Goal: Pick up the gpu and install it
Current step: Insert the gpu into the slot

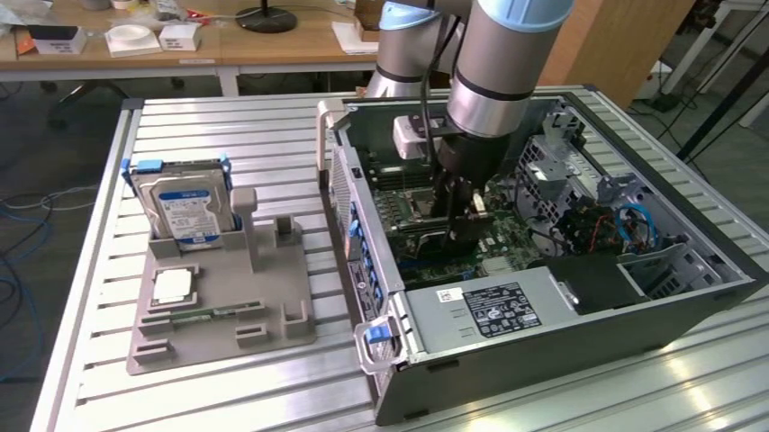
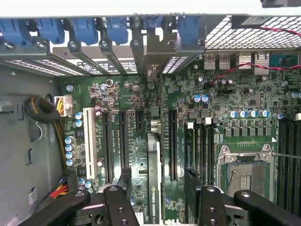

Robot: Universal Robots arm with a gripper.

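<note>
So the worktop point(image 1: 216, 396) is a slatted metal one, with the open computer case point(image 1: 577, 351) lying on its side on it. Over toward the exterior view's left is a grey holder point(image 1: 222, 337) with a hard drive point(image 1: 186, 211) standing upright in it and a memory stick point(image 1: 204, 315) lying flat near its front.

The arm point(image 1: 505, 63) reaches straight down into the case, over the motherboard point(image 2: 235, 108). From the wrist view, the gpu point(image 2: 154, 188) stands on edge in a slot between the two fingers, its metal bracket point(image 2: 155, 61) up against the rear slot openings. The tool point(image 2: 157, 195) has its fingers spread apart, one on each side of the card, and looks to me like it isn't clamping anything.

My read: the pick-up is done and the card looks seated, so the job's basically at the tail end. Can't tell if it's pushed fully home.
</note>
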